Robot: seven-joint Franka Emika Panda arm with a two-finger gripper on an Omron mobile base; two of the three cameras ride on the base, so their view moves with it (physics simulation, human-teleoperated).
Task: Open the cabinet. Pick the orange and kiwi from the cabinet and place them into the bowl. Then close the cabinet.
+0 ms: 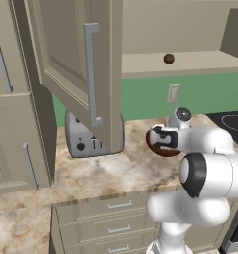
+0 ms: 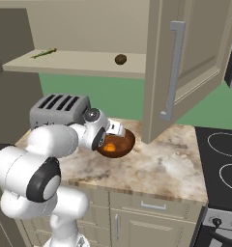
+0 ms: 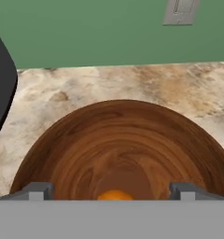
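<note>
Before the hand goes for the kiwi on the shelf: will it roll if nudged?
Probably. The kiwi looks roundish and sits loose on the flat cabinet shelf, nothing bracing it. It looks small, so likely light; a side bump could send it off the edge.

Green wall (image 1: 210, 94) behind marbled beige-brown countertop (image 2: 156, 166), pale outlet plate (image 1: 173, 93) mounted on it. Silver toaster (image 2: 57, 110) at back of counter, black stovetop (image 2: 220, 164) alongside, beige drawers (image 1: 111, 221) with silver pulls beneath.
</note>
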